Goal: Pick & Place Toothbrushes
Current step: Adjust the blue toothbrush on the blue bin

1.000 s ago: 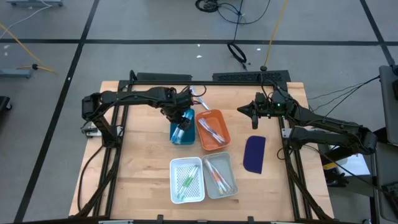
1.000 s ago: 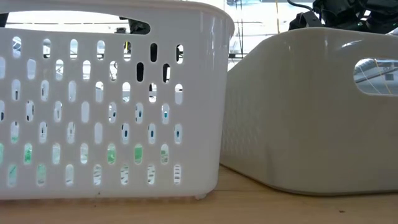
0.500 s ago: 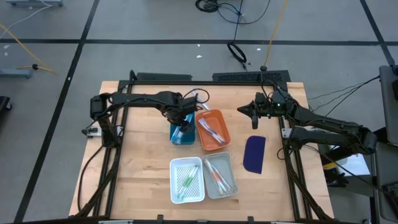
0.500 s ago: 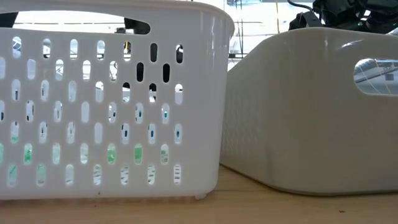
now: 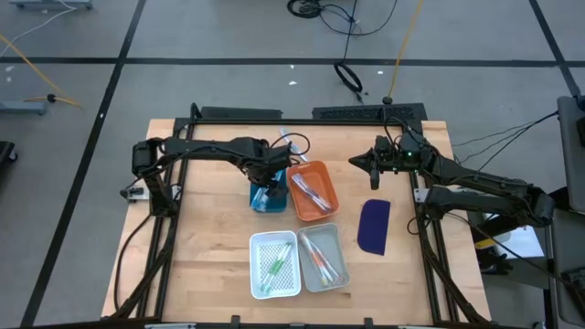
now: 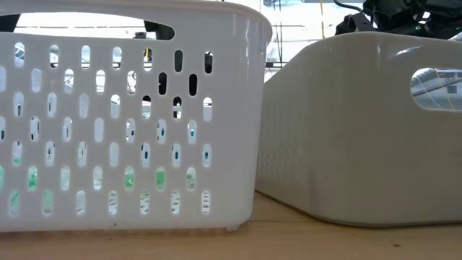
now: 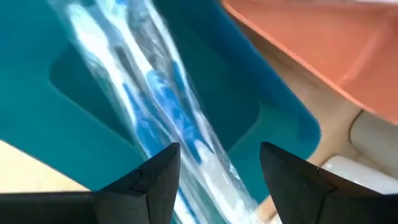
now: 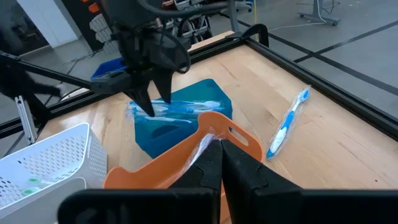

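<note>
Several blue toothbrushes in clear wrappers lie in a blue tray at the table's far middle. My left gripper points down into that tray, open, its two fingers on either side of the bundle; whether they touch it I cannot tell. One loose blue toothbrush lies flat on the table beyond the trays. My right gripper is shut and holds nothing, raised at the far right.
An orange tray with toothbrushes stands right beside the blue one. Near the front are a white perforated basket with green brushes and a grey tray with orange ones. A dark blue oblong piece lies to the right.
My left gripper has sunk toward the blue tray and now stands low over the toothbrushes in it, still open. The toothbrushes have stayed where they were.
</note>
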You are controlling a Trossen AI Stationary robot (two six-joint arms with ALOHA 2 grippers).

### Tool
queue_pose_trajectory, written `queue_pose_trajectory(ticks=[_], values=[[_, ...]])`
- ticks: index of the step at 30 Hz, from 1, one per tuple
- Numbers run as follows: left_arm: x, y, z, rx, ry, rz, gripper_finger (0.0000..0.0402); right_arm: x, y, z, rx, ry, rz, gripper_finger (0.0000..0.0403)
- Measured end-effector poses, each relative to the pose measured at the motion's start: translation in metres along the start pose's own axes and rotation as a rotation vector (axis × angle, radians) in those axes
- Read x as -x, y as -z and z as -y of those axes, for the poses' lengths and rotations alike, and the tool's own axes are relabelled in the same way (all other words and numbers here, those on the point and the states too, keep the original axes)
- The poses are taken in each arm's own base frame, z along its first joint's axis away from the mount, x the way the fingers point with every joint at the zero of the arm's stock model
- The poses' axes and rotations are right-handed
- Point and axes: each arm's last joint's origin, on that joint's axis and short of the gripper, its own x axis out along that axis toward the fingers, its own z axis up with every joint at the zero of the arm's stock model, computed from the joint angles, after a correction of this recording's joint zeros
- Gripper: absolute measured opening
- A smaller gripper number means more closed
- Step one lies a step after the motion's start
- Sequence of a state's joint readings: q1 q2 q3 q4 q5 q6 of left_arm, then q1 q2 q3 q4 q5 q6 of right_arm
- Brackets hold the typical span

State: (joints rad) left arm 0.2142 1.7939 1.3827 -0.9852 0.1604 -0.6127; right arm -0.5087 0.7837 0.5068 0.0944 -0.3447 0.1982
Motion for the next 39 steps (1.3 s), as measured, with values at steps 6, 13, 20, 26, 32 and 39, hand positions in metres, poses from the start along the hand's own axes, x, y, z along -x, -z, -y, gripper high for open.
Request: queue_pose_trajectory(ticks=[6,13,20,26,32,39], values=[[-0.0016,-0.0004,0.0001,-0.023,0.000,-0.006,0.0190,0.0000,0.0000,0.0000,0.000,0.001,0.000,0.0000],[-0.0020,-0.0025,-0.0024,-0.063,0.000,-0.005,0.0132,0.0000,0.0000,0.0000,-0.007,0.001,0.000,0.0000],[-0.0020,-0.0021,-0.0014,-0.092,-0.003,-0.001,0.0126,0.0000,0.0000,0.0000,-0.007,0.001,0.000,0.0000],[-0.0020,-0.0023,-0.0017,-0.104,-0.013,0.005,0.0162,0.0000,0.0000,0.0000,-0.006,0.001,0.000,0.0000],[-0.0024,-0.0011,0.0003,-0.111,-0.017,0.009,0.0218,0.0000,0.0000,0.0001,0.000,0.002,0.000,0.0000],[-0.0051,0.0004,0.0051,-0.138,-0.005,0.007,0.0229,0.0001,0.0000,0.0001,0.000,0.002,0.000,0.0000]])
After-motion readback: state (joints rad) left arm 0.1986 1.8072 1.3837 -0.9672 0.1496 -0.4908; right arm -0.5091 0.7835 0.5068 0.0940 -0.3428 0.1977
